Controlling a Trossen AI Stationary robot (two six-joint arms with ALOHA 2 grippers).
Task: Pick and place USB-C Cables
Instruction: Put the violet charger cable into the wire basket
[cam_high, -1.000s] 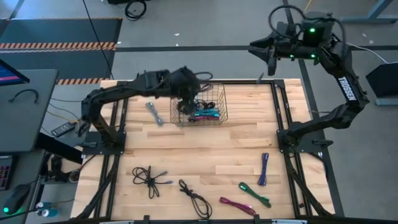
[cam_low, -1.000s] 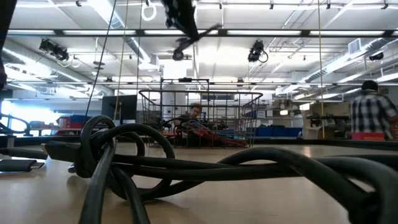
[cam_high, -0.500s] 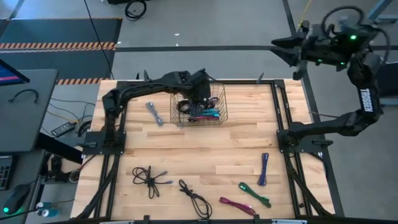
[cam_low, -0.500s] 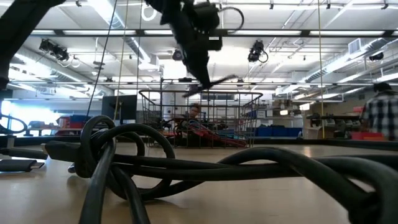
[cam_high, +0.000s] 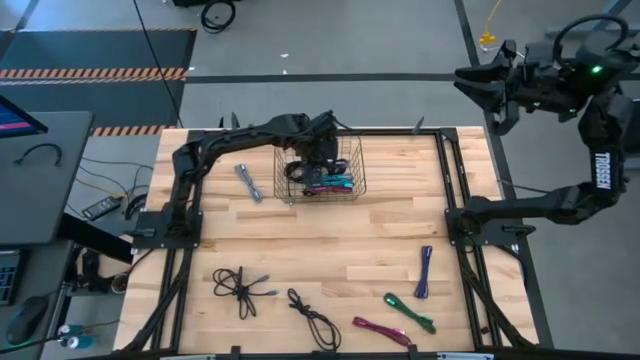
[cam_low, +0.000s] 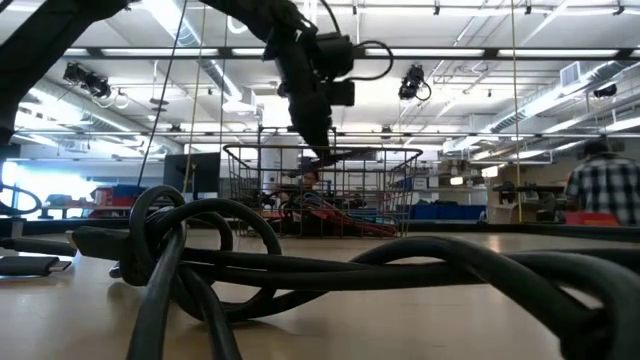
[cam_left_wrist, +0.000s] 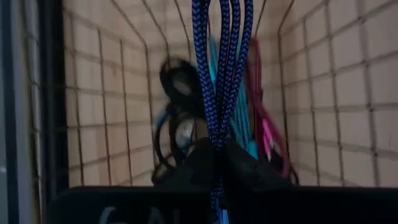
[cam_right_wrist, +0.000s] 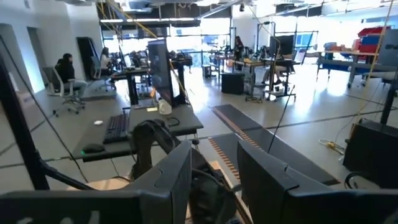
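From above, your left arm reaches across the table with its left gripper (cam_high: 318, 150) over the wire mesh basket (cam_high: 352, 180), closer to it than a second ago, while your right gripper (cam_high: 492, 95) has swung farther off the table's far right corner. At table height, the left gripper (cam_low: 322, 157) hangs at the basket's rim. In the left wrist view its fingers (cam_left_wrist: 239, 168) pinch a blue braided USB-C cable (cam_left_wrist: 221, 68) dangling inside the basket; the right gripper's jaws stand apart, empty.

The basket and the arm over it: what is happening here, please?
The left gripper is shut on a blue cable and holds it over the wire basket, where other cables already lie. Several more cables wait on the table. The right gripper is open and empty, raised beyond the table's far right corner.
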